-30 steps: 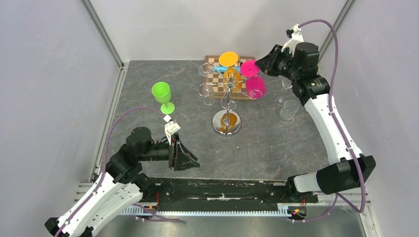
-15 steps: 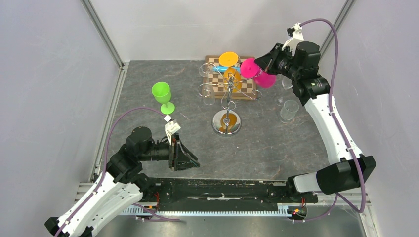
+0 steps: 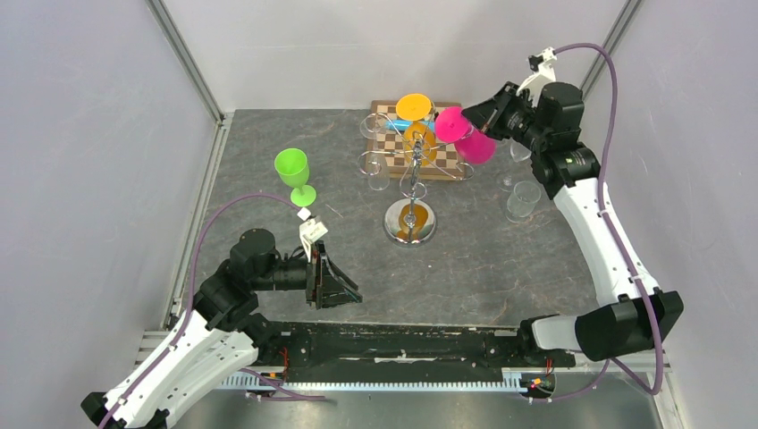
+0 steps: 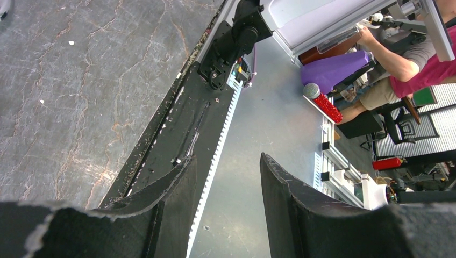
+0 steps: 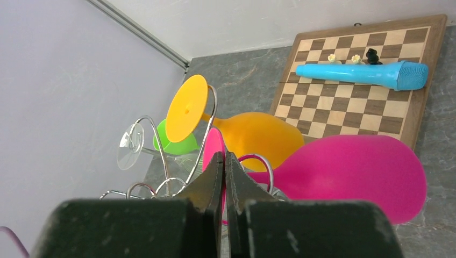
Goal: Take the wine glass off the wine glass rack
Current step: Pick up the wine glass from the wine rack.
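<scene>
Presently right hand clamped on pink wine glass foot at rack; left hand parted, empty.

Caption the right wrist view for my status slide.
Right gripper shut on the tilted pink wine glass, beside the orange glass hanging on the chrome rack, chessboard behind.

Left gripper with jaws apart, black rail beneath, grey marbled table at left, seated person far right
</scene>
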`<state>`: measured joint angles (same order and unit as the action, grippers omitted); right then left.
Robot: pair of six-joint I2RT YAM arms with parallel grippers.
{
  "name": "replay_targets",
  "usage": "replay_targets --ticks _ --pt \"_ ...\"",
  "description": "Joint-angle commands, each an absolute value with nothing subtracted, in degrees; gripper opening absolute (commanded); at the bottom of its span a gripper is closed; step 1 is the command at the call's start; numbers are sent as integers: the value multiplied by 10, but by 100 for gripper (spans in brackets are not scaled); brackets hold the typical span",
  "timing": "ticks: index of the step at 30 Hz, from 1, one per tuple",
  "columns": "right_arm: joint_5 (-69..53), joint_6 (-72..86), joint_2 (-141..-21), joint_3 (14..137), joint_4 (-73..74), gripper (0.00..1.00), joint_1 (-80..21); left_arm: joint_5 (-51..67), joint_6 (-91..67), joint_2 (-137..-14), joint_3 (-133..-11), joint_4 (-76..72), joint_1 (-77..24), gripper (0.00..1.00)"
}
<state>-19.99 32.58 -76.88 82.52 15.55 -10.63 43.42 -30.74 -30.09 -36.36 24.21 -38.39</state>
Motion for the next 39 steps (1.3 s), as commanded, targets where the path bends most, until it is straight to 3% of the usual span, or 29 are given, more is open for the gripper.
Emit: replay_targets --ticks 1,17,39 --pt "-222 390 -737 796 94 0 -87 425 -284 -303 -367 234 -388 54" --pt "-265 486 -682 697 -7 0 -44 417 -283 -308 -367 237 -388 54" --pt "-285 530 -692 674 -65 0 -69 408 -283 -312 -368 241 -388 54"
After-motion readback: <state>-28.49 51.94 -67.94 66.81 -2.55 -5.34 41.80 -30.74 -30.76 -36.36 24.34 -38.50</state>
